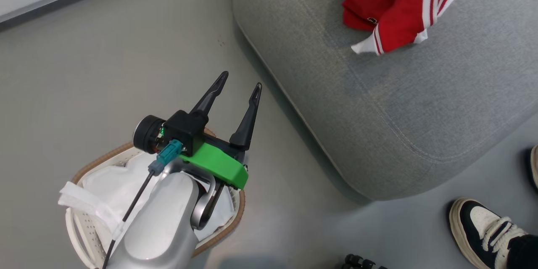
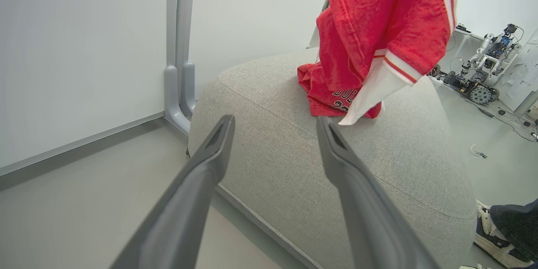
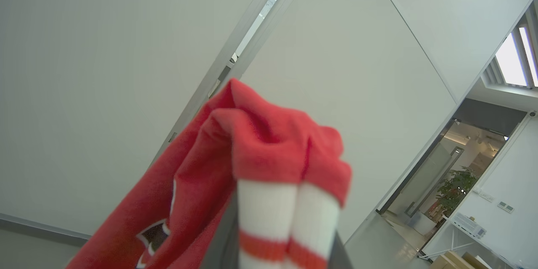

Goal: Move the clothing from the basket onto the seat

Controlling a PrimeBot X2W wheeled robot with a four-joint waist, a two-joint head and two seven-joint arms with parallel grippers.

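The clothing (image 2: pixel 378 29) hangs vertically from right tool (image 3: pixel 279 252) over seat (image 2: pixel 294 168).

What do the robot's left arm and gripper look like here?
The left gripper has two long, tapering dark fingers on a black body, with a bright green bracket, a teal connector trailing a thin black cable, and a smooth silver forearm.
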